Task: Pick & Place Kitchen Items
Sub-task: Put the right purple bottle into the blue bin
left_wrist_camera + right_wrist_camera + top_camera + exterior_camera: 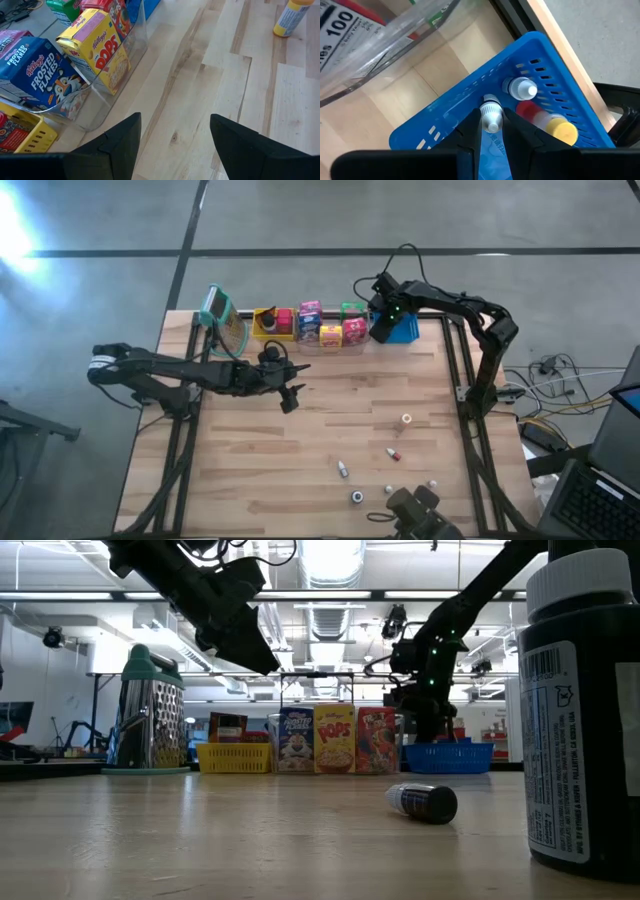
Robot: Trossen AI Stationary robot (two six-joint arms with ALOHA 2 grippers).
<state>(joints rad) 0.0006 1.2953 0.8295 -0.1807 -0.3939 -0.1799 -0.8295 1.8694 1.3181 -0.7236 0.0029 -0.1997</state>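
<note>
Small white-capped bottle [491, 116] pinched in my right gripper [491, 131] over blue bin [470, 100], seen only from right wrist; my left gripper [172, 132] spread, empty.

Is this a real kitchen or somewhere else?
Probably a robot lab or workshop, not a kitchen. Two dark robot arms work over a pale wooden-plank table, mini cereal boxes stand in a row, and the low view shows bare ceiling pipes behind.
</note>
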